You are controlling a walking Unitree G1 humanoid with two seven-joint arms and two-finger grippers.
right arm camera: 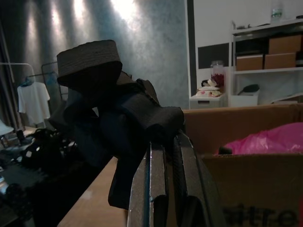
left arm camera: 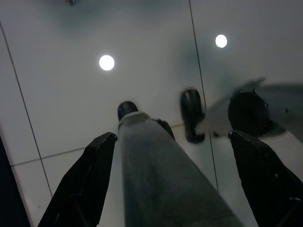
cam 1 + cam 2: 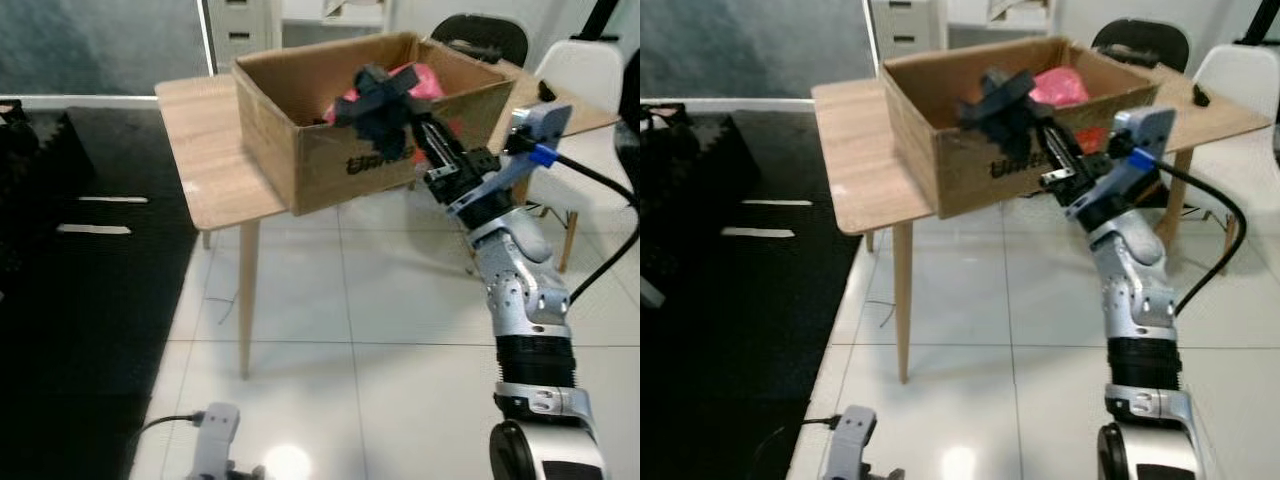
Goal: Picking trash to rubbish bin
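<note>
A light wooden table (image 3: 205, 150) on slim legs stands on a white tiled floor (image 3: 370, 330) and carries an open cardboard box (image 3: 300, 150), set toward its right side, while a black mat (image 3: 70, 300) covers the floor to its left.

Right arm (image 3: 520, 290) was silver with black joint bands; blue-tipped grey camera block (image 3: 540, 125), black cable (image 3: 600, 185) beside it.

Standing on white floor tiles (image 3: 380, 300): light wooden table (image 3: 205, 150) with slim legs. Lying along the left: black mat (image 3: 80, 300) bearing two pale strips. Sitting behind the table: black chair (image 3: 485, 35) and white chair (image 3: 590, 75). Moving near the bottom edge: grey left gripper with cable.
</note>
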